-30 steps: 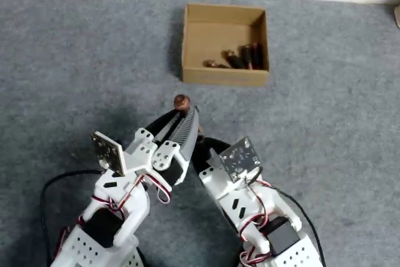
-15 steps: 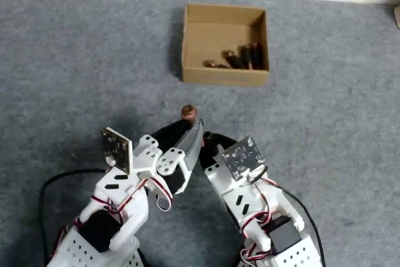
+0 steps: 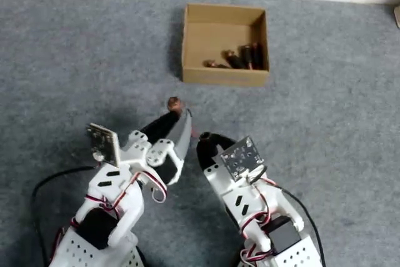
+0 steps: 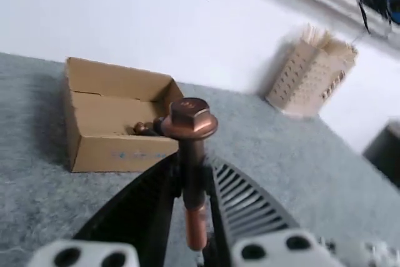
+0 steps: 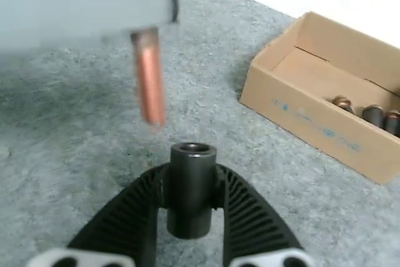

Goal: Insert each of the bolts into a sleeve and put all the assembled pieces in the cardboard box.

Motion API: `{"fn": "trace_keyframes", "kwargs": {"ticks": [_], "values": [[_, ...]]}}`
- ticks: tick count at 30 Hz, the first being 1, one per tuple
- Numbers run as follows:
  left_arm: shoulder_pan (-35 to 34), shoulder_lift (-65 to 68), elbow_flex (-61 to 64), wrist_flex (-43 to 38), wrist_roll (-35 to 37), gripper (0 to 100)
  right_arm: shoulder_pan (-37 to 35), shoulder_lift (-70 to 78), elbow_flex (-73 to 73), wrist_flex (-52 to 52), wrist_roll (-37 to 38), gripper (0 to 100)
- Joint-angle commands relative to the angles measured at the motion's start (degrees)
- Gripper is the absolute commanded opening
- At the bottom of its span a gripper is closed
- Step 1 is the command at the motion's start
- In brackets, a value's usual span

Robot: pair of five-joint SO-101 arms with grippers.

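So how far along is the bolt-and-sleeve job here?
Done: several assembled pieces lie in the cardboard box. In hand: left gripper holds a bolt, right gripper a sleeve upright; the bolt's tip hangs apart from the sleeve's mouth, not in. Remaining: insert, then box it.

- Soft, even light lies over the grey carpet (image 3: 69, 48) in the high view
- The cardboard box (image 3: 224, 77) throws a faint shadow to its left; a dimmer patch darkens the carpet beside the left arm (image 3: 119, 182)
- The white wall (image 4: 125, 10) is bright in the left wrist view; the bolt (image 4: 193, 120) head carries a dull sheen; the sleeve (image 5: 190, 186) rim shows a pale highlight
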Motion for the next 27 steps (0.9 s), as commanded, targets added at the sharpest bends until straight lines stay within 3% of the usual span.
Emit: {"fn": "trace_keyframes", "kwargs": {"ticks": [1,12,27], "values": [[0.0,0.4,-3.9,-1.9,1.9,1,-1.1,-0.6,-0.1,-1.7,1.1,0.5],[7.0,0.5,-1.5,-2.3,1.9,1,-1.1,-0.6,-0.3,-1.7,1.1,0.5],[7.3,0.5,-0.5,-2.0,1.8,1,-1.8,-0.6,-4.4,4.2,0.9,0.5]]}}
